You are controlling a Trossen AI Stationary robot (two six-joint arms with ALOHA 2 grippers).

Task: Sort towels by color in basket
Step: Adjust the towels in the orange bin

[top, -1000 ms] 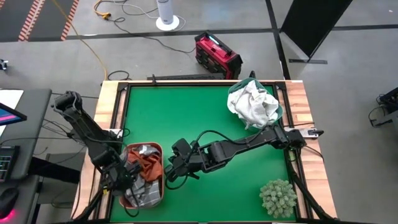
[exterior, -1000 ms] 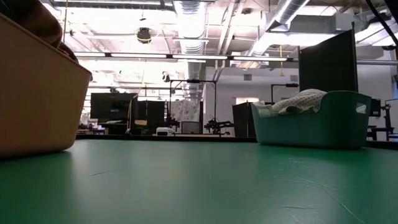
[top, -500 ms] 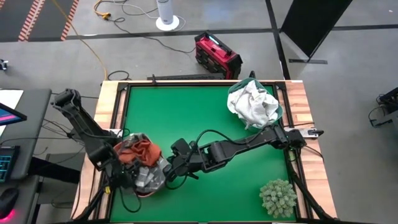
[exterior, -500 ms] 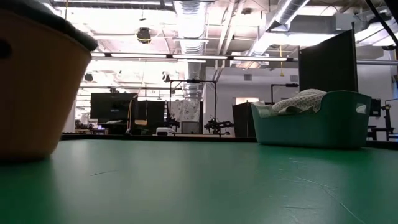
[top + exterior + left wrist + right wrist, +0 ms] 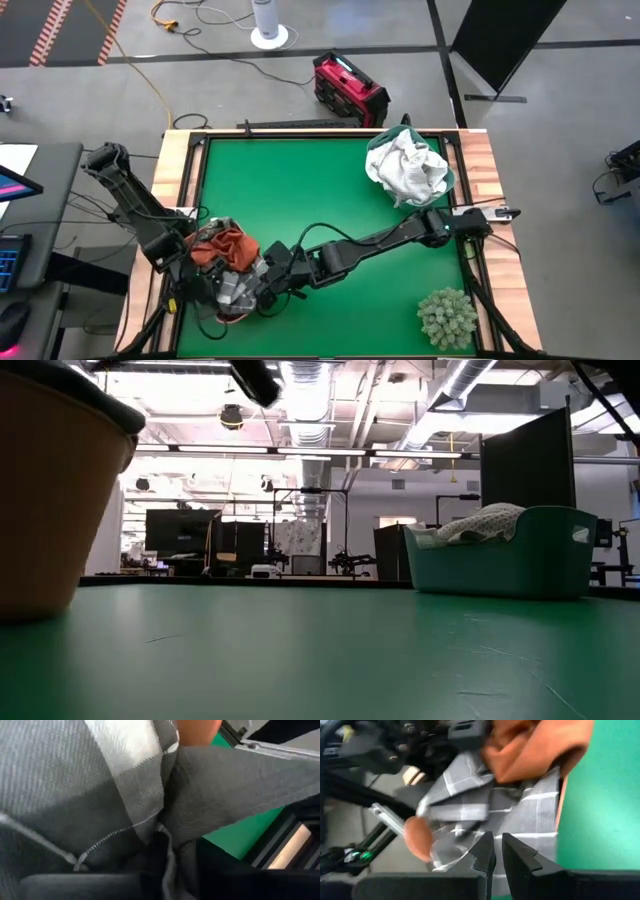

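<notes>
A brown basket stands at the table's near left. It holds a rust-orange towel, a grey checked towel and a plain grey towel. My left gripper is down inside this basket, shut on grey cloth. My right gripper reaches in from the right, shut, with its tips at the grey checked towel. A teal basket at the far right holds white towels. My left gripper pinches a bunched fold of the grey towel between its two fingers, slanting down from the table's left side. The cloth fills the wrist view, and which edge it has is hidden. My right gripper's shut tips are at the grey checked towel; whether they touch, I cannot tell.
A spiky pale-green plant ball sits at the near right corner. The green mat lies bare between the two baskets. A red device stands on the floor beyond the far edge.
My right gripper has sunk and gone toward the table's left edge, up to the brown basket. The rust-orange and grey towels have heaped up higher in the basket, hiding its far rim. In the low view the basket's wall has drawn toward the left edge.
</notes>
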